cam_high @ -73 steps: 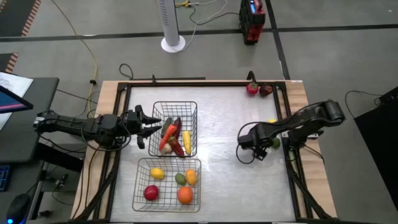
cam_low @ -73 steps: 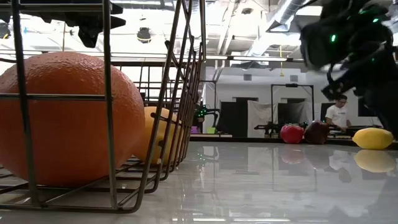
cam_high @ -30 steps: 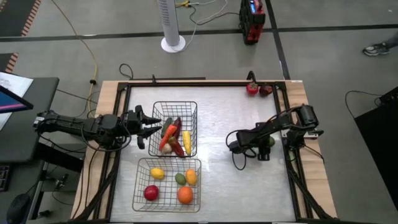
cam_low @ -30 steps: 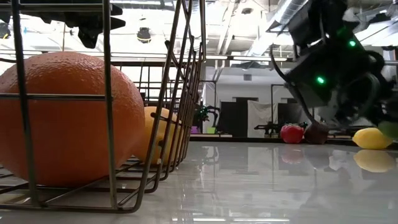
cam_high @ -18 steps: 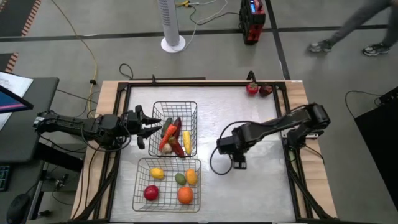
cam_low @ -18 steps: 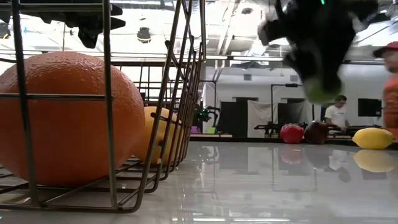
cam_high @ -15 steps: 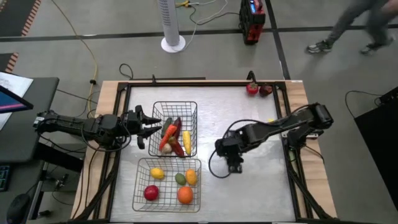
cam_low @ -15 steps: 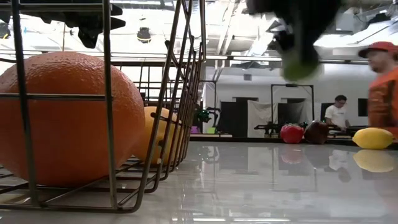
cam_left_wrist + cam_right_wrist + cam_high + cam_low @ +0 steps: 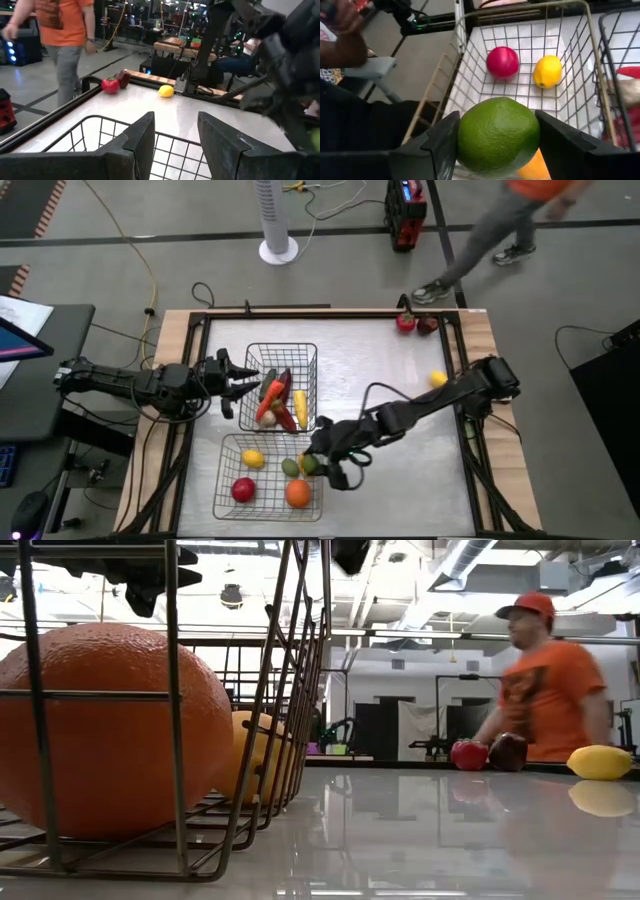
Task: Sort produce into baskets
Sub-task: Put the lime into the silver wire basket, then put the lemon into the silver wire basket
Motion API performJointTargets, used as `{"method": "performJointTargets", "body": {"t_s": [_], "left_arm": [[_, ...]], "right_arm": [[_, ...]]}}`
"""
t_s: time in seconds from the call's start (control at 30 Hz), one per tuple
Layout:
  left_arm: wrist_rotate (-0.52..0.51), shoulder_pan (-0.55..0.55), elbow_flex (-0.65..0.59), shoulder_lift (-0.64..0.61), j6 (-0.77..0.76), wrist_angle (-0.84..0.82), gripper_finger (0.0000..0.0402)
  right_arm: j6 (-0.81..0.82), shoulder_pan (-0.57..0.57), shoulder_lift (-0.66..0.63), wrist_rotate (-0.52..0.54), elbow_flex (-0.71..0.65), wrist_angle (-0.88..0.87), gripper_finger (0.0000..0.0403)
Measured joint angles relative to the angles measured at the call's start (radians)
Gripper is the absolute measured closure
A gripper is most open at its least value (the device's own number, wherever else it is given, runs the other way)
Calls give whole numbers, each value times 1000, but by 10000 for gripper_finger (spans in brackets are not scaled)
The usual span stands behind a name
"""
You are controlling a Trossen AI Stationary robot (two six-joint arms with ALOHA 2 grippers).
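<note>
A round green fruit (image 9: 498,136) sat pinched between the right pincer's (image 9: 498,137) fingers, poised above the near basket (image 9: 268,442), with a red and a yellow piece just beyond. Delivery was under way; releasing came next. The left pincer (image 9: 240,382) waited spread beside the far basket (image 9: 281,348).

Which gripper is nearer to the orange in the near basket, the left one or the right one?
Right. The right gripper, holding a green lime, is over that basket, just beside the orange. The left gripper is farther, at the other basket's edge.
</note>
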Motion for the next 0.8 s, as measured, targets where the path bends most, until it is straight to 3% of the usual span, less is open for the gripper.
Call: {"method": "performJointTargets", "body": {"t_s": [0.23, 0.53, 0.8], "left_arm": [[0, 0, 0, 0, -2, -3, 264], [-1, 0, 0, 0, 3, -6, 264], [-1, 0, 0, 0, -2, -13, 264]], "right_arm": [[-85, -41, 79, -49, 64, -72, 108], [-97, -68, 58, -34, 78, -166, 46], [-70, -85, -85, 278, 88, -699, 54]]}}
